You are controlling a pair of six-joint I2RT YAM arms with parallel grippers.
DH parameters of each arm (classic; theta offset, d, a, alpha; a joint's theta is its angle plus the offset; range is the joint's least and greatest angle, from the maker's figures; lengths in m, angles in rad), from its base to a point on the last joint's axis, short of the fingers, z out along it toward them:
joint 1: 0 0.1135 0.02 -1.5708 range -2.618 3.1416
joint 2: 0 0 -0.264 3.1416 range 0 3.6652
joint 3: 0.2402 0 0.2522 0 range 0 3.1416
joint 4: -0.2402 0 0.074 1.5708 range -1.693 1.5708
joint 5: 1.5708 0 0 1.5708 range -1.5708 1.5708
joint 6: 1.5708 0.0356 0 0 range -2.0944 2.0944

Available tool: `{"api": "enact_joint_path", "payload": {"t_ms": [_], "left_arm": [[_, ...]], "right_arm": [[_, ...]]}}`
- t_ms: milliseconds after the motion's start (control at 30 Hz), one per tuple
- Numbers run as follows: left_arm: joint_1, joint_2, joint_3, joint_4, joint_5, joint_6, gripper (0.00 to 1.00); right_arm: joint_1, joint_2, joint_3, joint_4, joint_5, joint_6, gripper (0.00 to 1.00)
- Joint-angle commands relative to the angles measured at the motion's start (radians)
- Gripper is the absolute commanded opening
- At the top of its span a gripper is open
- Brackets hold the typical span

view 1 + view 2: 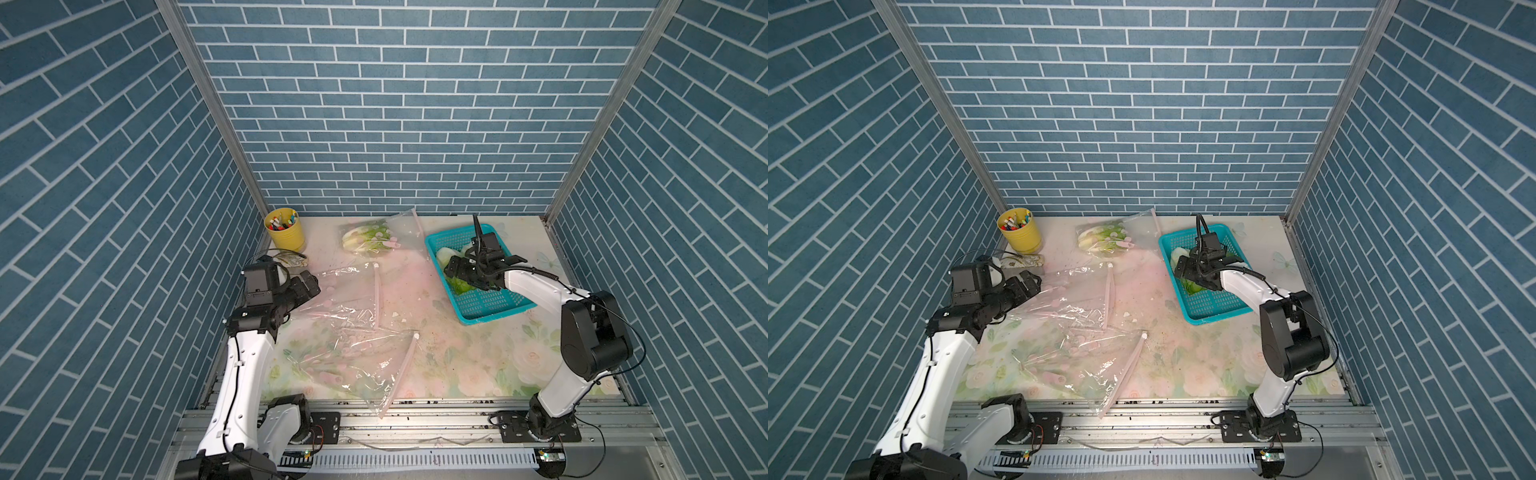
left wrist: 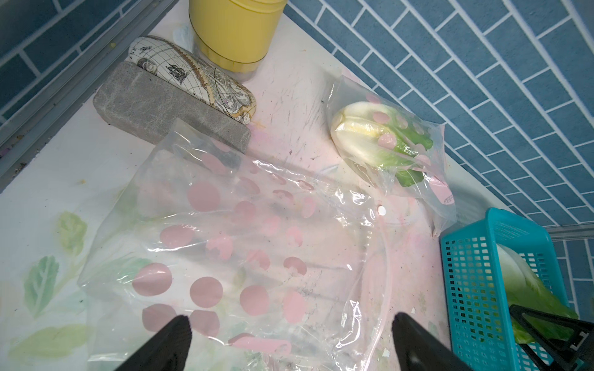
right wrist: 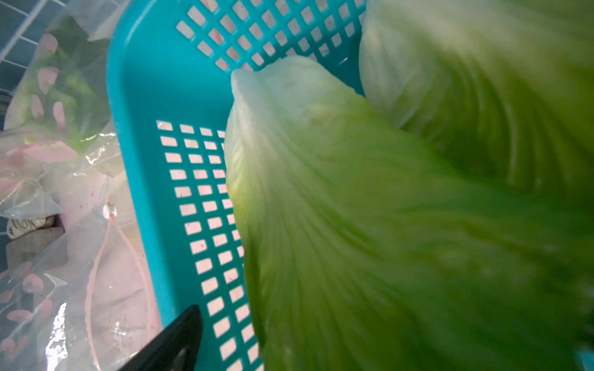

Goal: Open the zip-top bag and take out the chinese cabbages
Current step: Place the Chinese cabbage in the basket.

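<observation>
While the right fingers point(image 3: 173, 340) stand wide, the cabbage point(image 3: 337, 225) lies just beside.

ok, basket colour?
The basket is teal, clear in the left wrist view.

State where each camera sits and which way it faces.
Top views: high in front, looking down on the table; left arm and right arm show.
Left wrist: above an empty bag, facing the bagged cabbage; left gripper open.
Right wrist: low over the teal basket, facing two cabbages; one finger shows.
All share the basket.
</observation>
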Motion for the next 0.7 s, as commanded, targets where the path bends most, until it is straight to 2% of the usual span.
{"api": "enact_joint_path", "payload": {"t_ms": [0,200,400,500,667], "left_arm": [[-0.024,0.019,0.031,-0.012,-0.02,0.014,1.0],[-0.128,0.096,0.083,-0.002,-0.082,0.009,1.0],[-0.262,0.24,0.156,0.076,-0.118,-0.08,1.0],[-0.347,0.343,0.221,0.131,-0.154,-0.138,1.0],[-0.502,0.6,0.438,0.115,-0.266,-0.243,1.0]], "right_arm": [[0.001,-0.066,0.039,-0.17,0.017,-0.052,0.99],[0.002,-0.196,-0.009,-0.21,-0.058,-0.099,0.98],[0.002,-0.34,-0.053,-0.252,-0.036,-0.211,0.88],[0.001,-0.411,-0.1,-0.217,-0.001,-0.281,0.85],[0.001,-0.511,-0.158,-0.179,0.025,-0.351,0.84]]}}
